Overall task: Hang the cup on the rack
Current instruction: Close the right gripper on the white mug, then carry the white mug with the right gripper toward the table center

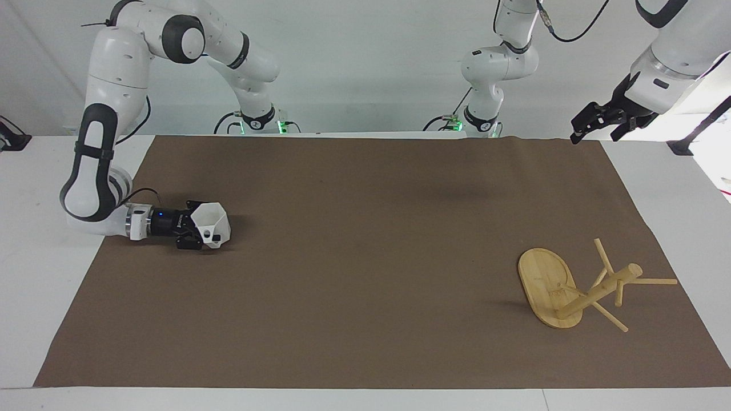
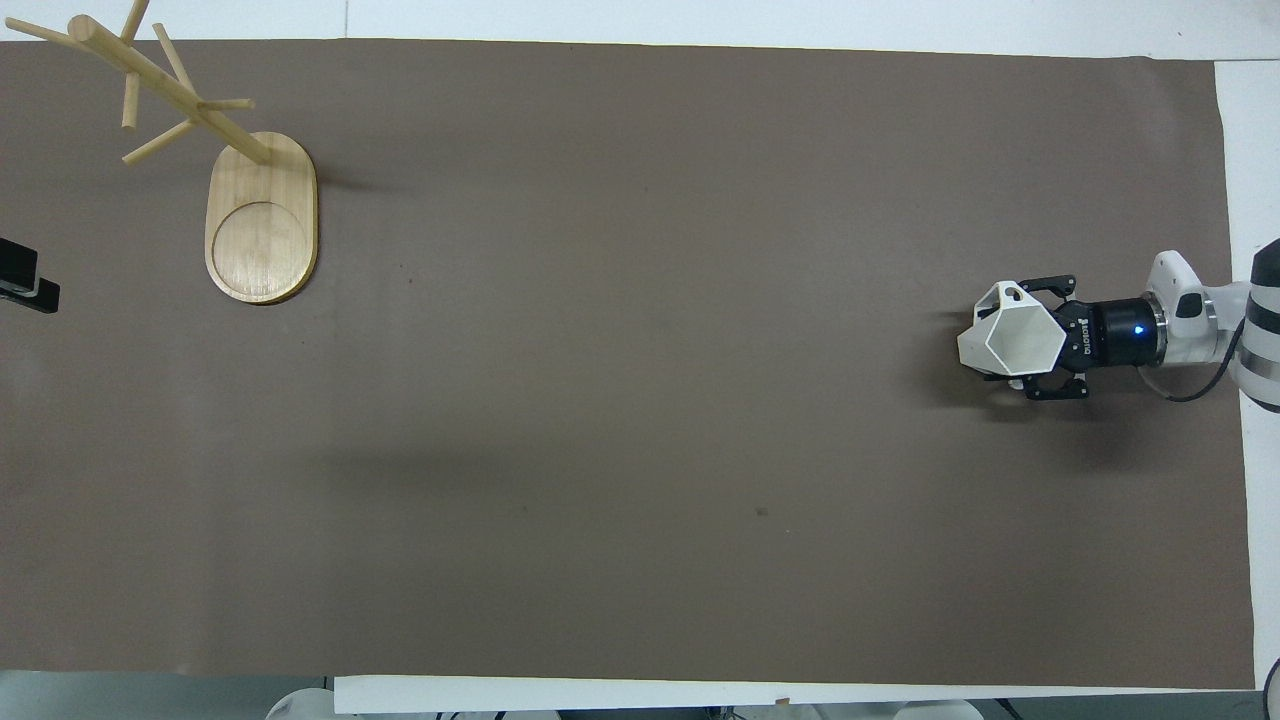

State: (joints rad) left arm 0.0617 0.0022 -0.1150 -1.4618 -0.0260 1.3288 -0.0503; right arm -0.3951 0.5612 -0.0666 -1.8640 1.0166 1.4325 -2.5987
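Observation:
The white faceted cup point(image 1: 215, 224) is in my right gripper point(image 1: 199, 232), low over the brown mat at the right arm's end of the table. The gripper lies nearly level and is closed around the cup's body. In the overhead view the cup point(image 2: 1003, 338) shows its hexagonal mouth, tilted, with the squared handle on the side away from the robots, held by the right gripper point(image 2: 1012, 345). The bamboo rack point(image 1: 547, 283) stands at the left arm's end, farther from the robots, its pegs bare; it also shows in the overhead view point(image 2: 262, 225). My left gripper point(image 1: 595, 127) waits raised, open and empty, off that end's edge.
A brown mat point(image 1: 365, 268) covers most of the white table point(image 1: 34, 188). A black part of the left gripper point(image 2: 22, 280) shows at the overhead view's edge beside the rack.

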